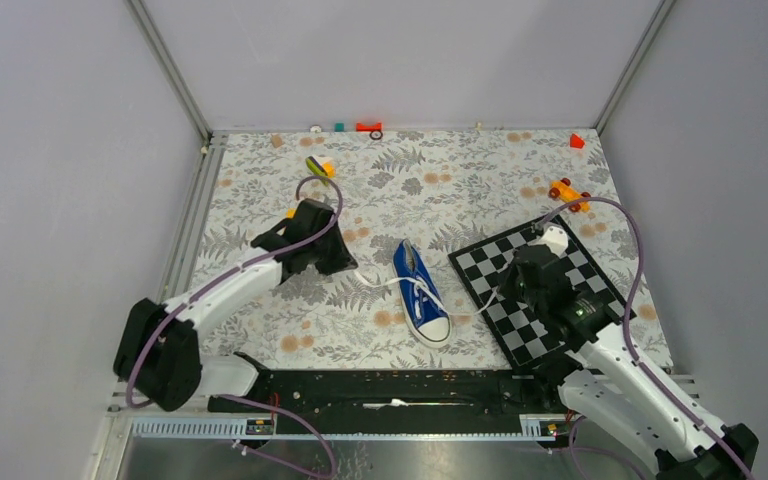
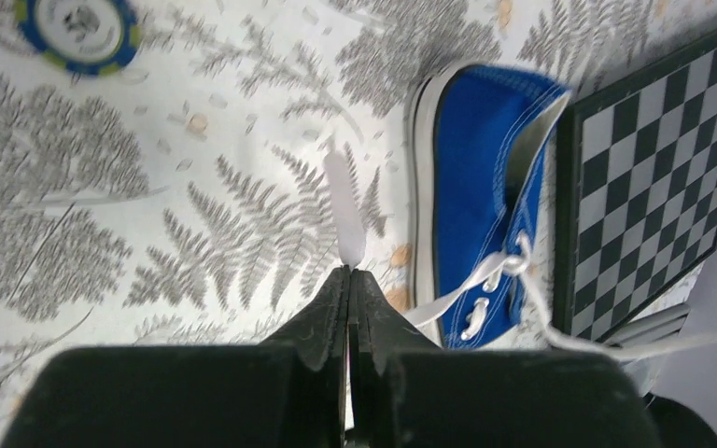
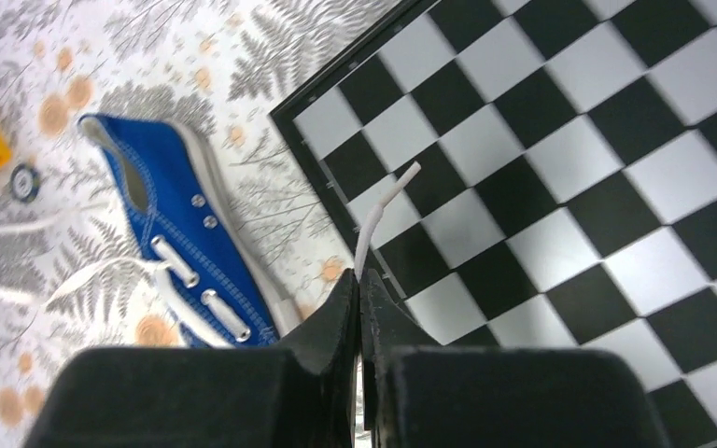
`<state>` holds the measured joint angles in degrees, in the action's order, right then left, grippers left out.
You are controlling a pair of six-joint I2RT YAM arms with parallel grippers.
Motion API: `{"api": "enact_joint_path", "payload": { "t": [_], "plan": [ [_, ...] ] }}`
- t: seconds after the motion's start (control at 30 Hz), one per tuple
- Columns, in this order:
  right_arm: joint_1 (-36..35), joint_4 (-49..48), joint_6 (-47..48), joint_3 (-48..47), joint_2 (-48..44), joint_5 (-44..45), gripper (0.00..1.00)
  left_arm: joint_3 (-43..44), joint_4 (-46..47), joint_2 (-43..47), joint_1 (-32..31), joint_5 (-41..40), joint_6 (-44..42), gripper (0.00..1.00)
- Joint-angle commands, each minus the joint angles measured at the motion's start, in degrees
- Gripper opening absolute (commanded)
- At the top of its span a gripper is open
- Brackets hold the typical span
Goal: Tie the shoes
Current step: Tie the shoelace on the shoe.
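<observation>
The blue sneaker [image 1: 421, 291] with white sole and toe cap lies on the fern-patterned mat, toe toward the arms. Its white laces [image 1: 422, 287] spread out to both sides. My left gripper [image 1: 348, 262] is left of the shoe, shut on one lace end [image 2: 345, 217] that sticks out past its tips [image 2: 349, 273]. My right gripper [image 1: 505, 283] is right of the shoe over the chessboard edge, shut on the other lace end [image 3: 379, 213] above its tips [image 3: 358, 276]. The sneaker also shows in the left wrist view [image 2: 478, 205] and the right wrist view [image 3: 182, 241].
A black-and-white chessboard [image 1: 560, 262] lies right of the shoe. A blue poker chip [image 2: 77, 30] lies on the mat. Small toys lie at the back: an orange piece [image 1: 568, 193], a red block [image 1: 576, 141], a red piece [image 1: 368, 127] and a green-yellow item [image 1: 317, 166].
</observation>
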<state>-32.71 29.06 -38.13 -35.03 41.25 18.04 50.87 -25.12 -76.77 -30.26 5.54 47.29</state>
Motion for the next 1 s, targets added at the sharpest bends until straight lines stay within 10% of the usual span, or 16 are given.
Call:
{"api": "enact_joint_path", "payload": {
  "t": [0.0, 0.5, 0.97],
  "plan": [
    [4.0, 4.5, 4.9, -2.8, -1.1, 6.7, 0.0, -5.4, -2.1, 6.6, 0.1, -0.9, 0.0, 0.0],
    [22.7, 0.1, 7.4, -5.4, 4.9, 1.4, 0.0, -16.6, -4.8, 15.6, 5.8, -3.7, 3.0, 0.0],
    [37.9, -3.3, 6.2, -0.4, 7.4, -6.4, 0.0, -11.2, 3.2, 2.1, 12.3, 1.8, 1.7, 0.0]
  ]
}}
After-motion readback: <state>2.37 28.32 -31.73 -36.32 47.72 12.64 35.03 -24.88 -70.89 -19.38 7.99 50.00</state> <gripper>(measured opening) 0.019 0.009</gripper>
